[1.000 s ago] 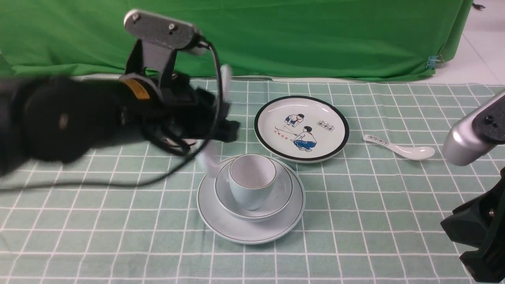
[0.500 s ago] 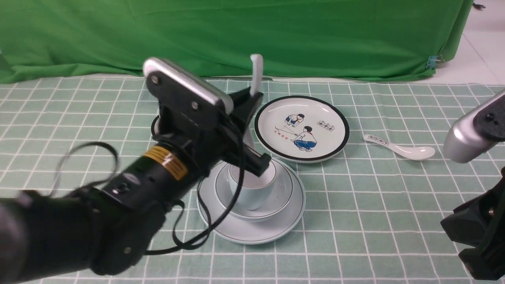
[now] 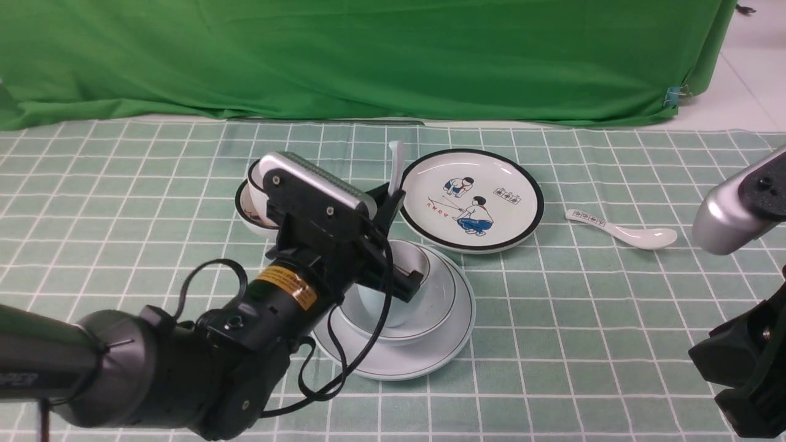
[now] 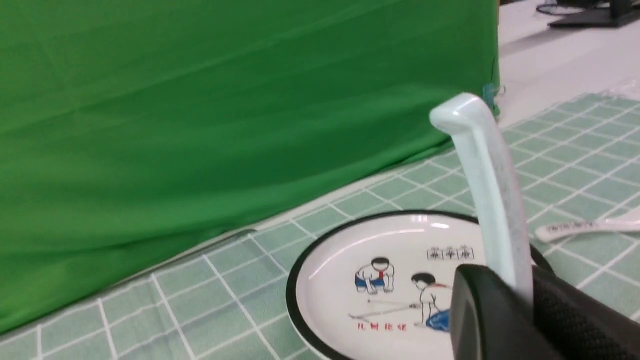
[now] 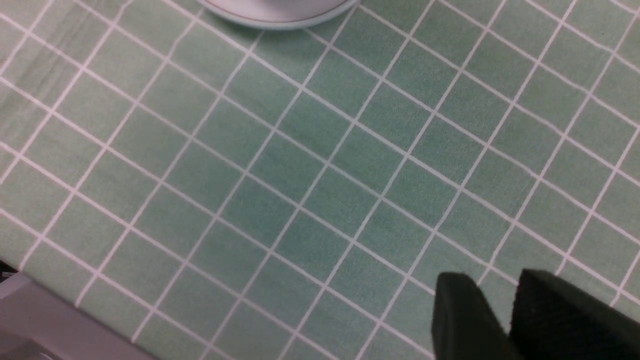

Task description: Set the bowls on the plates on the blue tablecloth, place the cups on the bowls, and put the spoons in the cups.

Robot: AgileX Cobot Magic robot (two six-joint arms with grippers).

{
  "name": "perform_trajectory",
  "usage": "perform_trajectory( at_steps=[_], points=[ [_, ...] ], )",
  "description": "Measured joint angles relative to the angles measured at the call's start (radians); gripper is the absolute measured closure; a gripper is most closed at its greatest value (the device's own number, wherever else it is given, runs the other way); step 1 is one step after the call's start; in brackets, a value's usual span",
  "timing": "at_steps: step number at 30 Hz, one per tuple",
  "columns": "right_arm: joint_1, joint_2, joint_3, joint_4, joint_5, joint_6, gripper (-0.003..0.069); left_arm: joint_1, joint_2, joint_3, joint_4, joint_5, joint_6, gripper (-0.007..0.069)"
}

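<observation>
Caught mid-task: the left gripper clenches a plain white ceramic spoon upright, handle uppermost, over the pale blue ceramic cup. The cup sits in the shallow pale blue bowl on the round pale blue plate, midway across the mint-green grid-checked tablecloth.

Bare squares lie open on the near side and to the right of the stack. Just behind it rests the white black-rimmed plate with cartoon children; farther right the print-handled white spoon lies flat. A white black-rimmed bowl peeks from behind the left arm. The cloth's far edge meets the bright green backdrop.

The left wrist view shows the black fingers pinching the handle's lower part, and the front view hides whether the scoop is inside the cup. The right wrist view shows the right gripper, fingers nearly together on nothing, above bare cloth near an edge where a grey surface begins.

Half a second ago the spoon's tip stood against the backdrop; it has come down and now shows against the cloth.
</observation>
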Motion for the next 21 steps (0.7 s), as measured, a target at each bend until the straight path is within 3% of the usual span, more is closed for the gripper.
perform_trajectory(
  at_steps=[7,15,21],
  points=[
    [0.000,0.000,0.000,0.001,0.000,0.002,0.0463,0.000,0.041,0.000,0.001,0.000,0.005,0.0521],
    [0.000,0.000,0.000,0.001,0.000,0.007,0.0463,0.000,0.046,0.000,0.002,-0.026,0.005,0.0288],
    [0.000,-0.006,0.000,0.001,-0.001,0.008,0.0463,0.000,-0.054,0.046,0.008,-0.042,0.005,0.0176]
  ],
)
